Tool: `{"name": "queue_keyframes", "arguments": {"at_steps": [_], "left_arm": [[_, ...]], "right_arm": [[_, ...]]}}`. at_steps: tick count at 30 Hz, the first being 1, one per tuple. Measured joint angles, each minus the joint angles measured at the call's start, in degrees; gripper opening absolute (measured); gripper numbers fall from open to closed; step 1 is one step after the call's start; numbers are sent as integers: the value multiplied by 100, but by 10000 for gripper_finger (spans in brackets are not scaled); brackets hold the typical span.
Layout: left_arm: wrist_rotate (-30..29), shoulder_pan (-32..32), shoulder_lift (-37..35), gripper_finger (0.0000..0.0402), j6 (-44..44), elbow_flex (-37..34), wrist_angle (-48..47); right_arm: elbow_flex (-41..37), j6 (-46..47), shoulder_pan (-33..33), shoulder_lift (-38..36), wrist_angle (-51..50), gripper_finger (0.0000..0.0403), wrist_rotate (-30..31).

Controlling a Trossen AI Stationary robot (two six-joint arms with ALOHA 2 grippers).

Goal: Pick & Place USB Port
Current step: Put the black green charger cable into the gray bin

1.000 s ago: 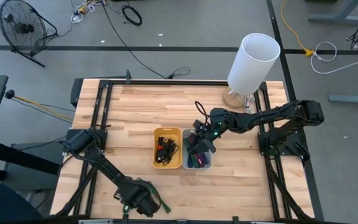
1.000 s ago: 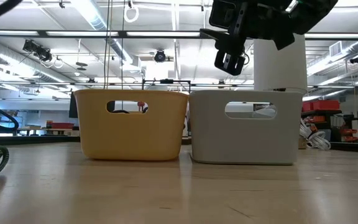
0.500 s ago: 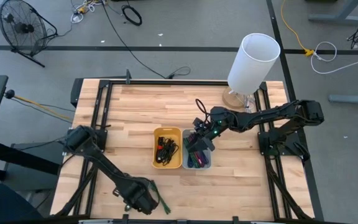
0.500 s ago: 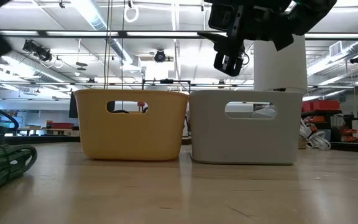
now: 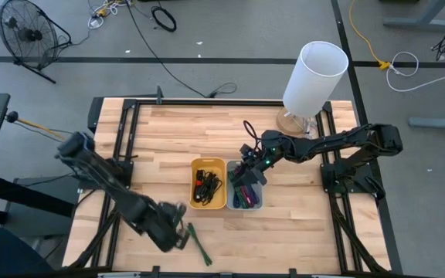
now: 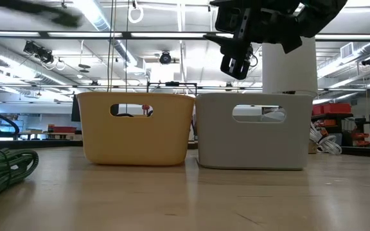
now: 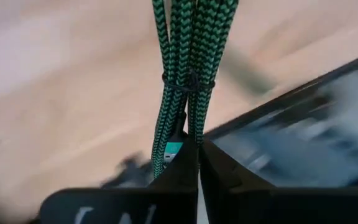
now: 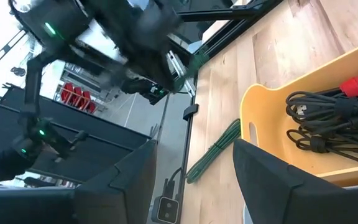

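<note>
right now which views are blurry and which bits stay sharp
High view: left arm smeared near the left gripper. Low view: a dark streak at the top left, yellow bin crisp. Left wrist view: green braided cable sharp, table behind it streaked. Right wrist view: the other arm is smeared.

Braided green cable (image 7: 182,81), matt plastic bins yel (image 6: 133,128) & grey (image 6: 255,131), smooth wood table (image 5: 168,139)

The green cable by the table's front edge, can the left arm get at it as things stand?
Probably not yet: the left gripper is already shut on another green cable, though this one lies loose with nothing else near it on the table.
</note>
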Motion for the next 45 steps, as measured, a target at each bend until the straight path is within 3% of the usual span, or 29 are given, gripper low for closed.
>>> {"name": "queue_keyframes", "arguments": {"at_steps": [6,9,13,21,28,38,45], "left_arm": [[-2377,313,-983,1,624,11,42],[-2977,596,-1302,1,1384,11,232],[-3266,1100,-1536,1,2549,11,673],[-2377,2187,-1467,1,4748,11,1796],[-1614,2882,-1471,1,6016,9,2676],[-526,3536,-1471,1,6877,9,3411],[73,3727,-1439,1,7127,9,3829]], "right_arm": [[0,50,0,0,93,213,50],[-4,117,0,0,344,213,68],[-4,373,0,0,1154,213,71],[-4,955,-102,0,2853,213,268],[-4,1269,-220,-36,3637,213,543],[-4,667,-315,-547,3729,213,1256],[-4,167,-350,-876,3191,213,1776]]}}
